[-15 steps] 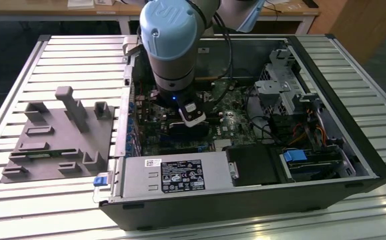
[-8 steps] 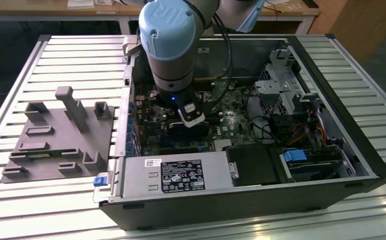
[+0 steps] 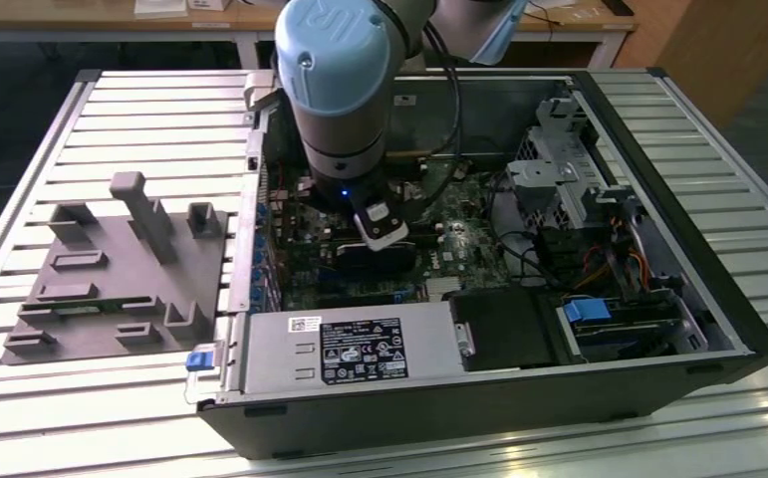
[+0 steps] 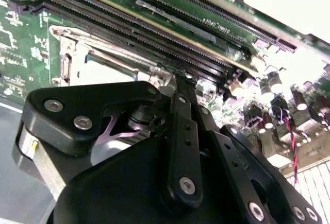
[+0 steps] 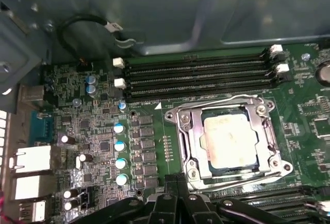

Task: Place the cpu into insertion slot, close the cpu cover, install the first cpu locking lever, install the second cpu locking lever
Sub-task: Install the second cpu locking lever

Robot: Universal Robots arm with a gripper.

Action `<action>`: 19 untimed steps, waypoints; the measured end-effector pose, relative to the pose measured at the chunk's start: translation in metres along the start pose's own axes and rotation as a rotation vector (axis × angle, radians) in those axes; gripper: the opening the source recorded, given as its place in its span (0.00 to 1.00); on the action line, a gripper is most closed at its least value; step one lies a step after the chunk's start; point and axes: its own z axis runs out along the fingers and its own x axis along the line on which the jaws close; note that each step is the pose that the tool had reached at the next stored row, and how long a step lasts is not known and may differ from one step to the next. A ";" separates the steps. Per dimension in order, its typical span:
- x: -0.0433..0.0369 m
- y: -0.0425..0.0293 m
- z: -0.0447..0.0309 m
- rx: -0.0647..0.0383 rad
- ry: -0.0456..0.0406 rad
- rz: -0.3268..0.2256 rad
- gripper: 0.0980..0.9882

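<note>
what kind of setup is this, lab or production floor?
Looks like a lab test bench, probably. An opened computer case lies on a slatted aluminium table, a grey fixture plate with pegs sits beside it, and wooden desks stand behind.

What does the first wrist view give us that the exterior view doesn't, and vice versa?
First wrist view: the cpu seated in the insertion slot, with the cpu cover down around it, beside the black memory slots. Exterior view: the whole open computer case on a slatted table, the arm reaching down into it, the grey power supply box, and a grey fixture tray on the exterior view's left. Both: the green motherboard and part of the gripper.
</note>
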 end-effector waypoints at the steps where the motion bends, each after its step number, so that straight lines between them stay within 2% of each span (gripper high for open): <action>1: -0.0001 0.0008 -0.0024 0.000 0.0000 0.000 0.01; 5: -0.0005 0.0044 -0.0132 0.000 0.0000 0.000 0.01; 8: -0.0007 0.0064 -0.0185 0.000 0.0001 0.000 0.01; 11: -0.0046 0.0076 -0.0190 0.000 -0.0003 0.001 0.01; 19: -0.0243 0.0121 -0.0168 0.001 -0.0015 0.005 0.01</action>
